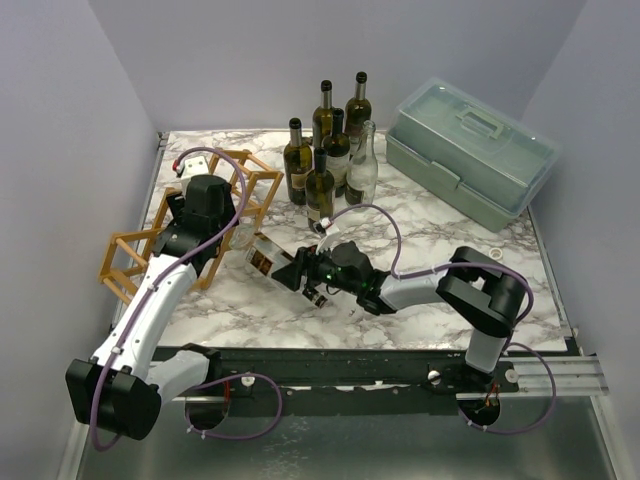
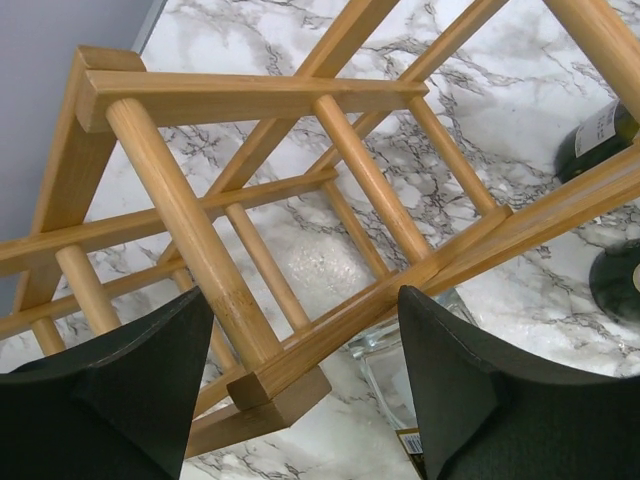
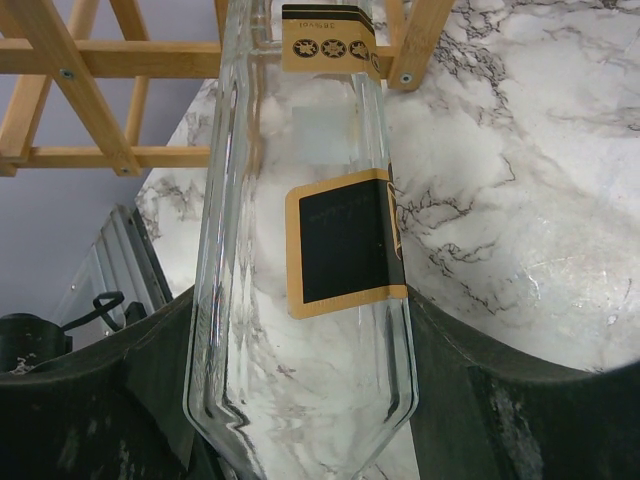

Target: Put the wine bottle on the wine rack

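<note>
Clear wine bottle (image 1: 258, 258) held nearly level, centre-left of top view, neck end clamped in right claw (image 1: 295, 270), base toward wine rack (image 1: 130, 255). The left claw (image 2: 305, 380) gapes astride a rack corner. Risk: unsteadied rack slides; base snags a stick.

The bottle (image 1: 262, 258) (image 3: 310, 250) is clear glass with a black-and-gold label. It lies slanted at the centre of the top view, its upper-left end (image 2: 385, 370) meeting the rack (image 1: 262, 188) (image 2: 200, 250) (image 3: 90, 60). The rack is a light-brown lattice of wooden sticks, set diagonally at centre left.
</note>
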### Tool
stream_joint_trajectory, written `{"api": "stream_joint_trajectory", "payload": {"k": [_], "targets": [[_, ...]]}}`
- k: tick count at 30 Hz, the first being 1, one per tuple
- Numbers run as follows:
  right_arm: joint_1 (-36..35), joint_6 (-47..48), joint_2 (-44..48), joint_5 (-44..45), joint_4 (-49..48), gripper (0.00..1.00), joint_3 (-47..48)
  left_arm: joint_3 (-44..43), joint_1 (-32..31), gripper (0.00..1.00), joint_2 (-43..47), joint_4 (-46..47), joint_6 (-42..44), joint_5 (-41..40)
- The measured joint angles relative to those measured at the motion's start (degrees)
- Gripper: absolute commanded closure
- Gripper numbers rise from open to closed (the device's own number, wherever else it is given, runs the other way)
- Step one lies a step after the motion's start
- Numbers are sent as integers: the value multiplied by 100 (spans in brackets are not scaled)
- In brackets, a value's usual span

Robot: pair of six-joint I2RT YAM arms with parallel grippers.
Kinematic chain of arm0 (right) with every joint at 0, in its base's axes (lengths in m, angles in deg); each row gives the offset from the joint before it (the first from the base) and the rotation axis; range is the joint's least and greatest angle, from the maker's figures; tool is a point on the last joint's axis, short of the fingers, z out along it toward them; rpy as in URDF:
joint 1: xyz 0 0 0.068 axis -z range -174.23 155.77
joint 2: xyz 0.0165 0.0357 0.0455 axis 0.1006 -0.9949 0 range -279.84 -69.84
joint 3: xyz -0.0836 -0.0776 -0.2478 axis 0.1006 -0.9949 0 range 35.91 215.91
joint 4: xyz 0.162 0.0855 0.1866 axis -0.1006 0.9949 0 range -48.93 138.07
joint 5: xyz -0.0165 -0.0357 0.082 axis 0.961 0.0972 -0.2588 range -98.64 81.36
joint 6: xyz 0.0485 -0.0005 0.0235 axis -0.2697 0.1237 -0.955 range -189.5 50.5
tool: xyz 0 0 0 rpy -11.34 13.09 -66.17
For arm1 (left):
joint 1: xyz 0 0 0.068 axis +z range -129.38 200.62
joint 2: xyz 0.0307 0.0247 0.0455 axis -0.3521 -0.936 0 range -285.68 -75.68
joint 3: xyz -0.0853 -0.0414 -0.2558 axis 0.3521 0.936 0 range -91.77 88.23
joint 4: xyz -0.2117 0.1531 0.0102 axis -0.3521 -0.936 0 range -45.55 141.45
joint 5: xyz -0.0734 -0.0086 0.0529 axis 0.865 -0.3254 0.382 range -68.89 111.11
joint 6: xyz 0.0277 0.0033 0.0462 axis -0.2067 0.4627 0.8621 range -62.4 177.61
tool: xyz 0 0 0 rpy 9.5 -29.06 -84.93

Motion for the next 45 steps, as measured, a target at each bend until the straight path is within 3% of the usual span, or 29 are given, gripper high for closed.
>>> {"api": "stream_joint_trajectory", "payload": {"k": [22, 26, 29, 45], "targets": [[295, 173, -516, -374, -2, 100, 341, 422, -4, 79, 197, 721, 404, 221], [313, 181, -494, -435, -2, 99, 385, 601, 0, 84, 439, 741, 372, 238], [313, 192, -481, -525, -2, 99, 422, 741, 0, 100, 669, 739, 363, 271], [577, 118, -1056, -1215, 76, 99, 1248, 1016, 22, 100, 1137, 721, 501, 699]]}}
